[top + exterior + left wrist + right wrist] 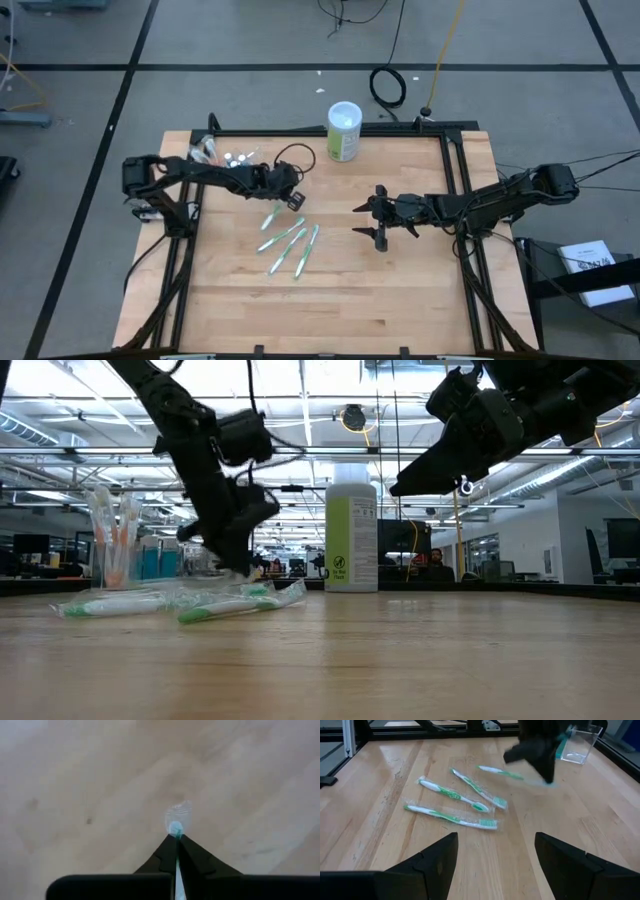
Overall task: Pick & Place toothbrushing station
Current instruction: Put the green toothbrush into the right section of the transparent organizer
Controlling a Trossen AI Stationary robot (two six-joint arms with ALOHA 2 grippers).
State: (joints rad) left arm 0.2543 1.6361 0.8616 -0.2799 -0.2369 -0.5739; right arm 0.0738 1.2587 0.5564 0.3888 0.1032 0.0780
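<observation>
Left gripper [294, 201]: low over the worktop [400, 270], at the back end of the row of brushes; my fingers [197, 862] are pressed together on a wrapped brush [175, 827], whose green-and-white head pokes out past the tips in the left wrist view.

Held brush: in the right wrist view it shows as the one [500, 771] running up to my left gripper [547, 777], the farthest of the row from that camera; whether it is off the wood I cannot tell.

Other brushes: three more in clear wrappers lie flat on the worktop, roughly side by side and slanted (one of them [305, 250] is the outermost on the right in the high view); they lie between my two arms, closer to the left one.

Cup [207, 152]: clear, upright, at the back left corner of the worktop, with pinkish and green brushes standing in it (best seen in the low view [112, 540]).

Tubes [238, 158]: a few small white-capped pieces stand upright in a clear container just beside the cup.

Canister [344, 131]: green and white, upright at the back edge near the middle, well apart from the brushes.

Right gripper [368, 220]: raised above the worktop right of centre, fingers [432, 862] spread wide with nothing between them, pointing toward the brushes.
</observation>
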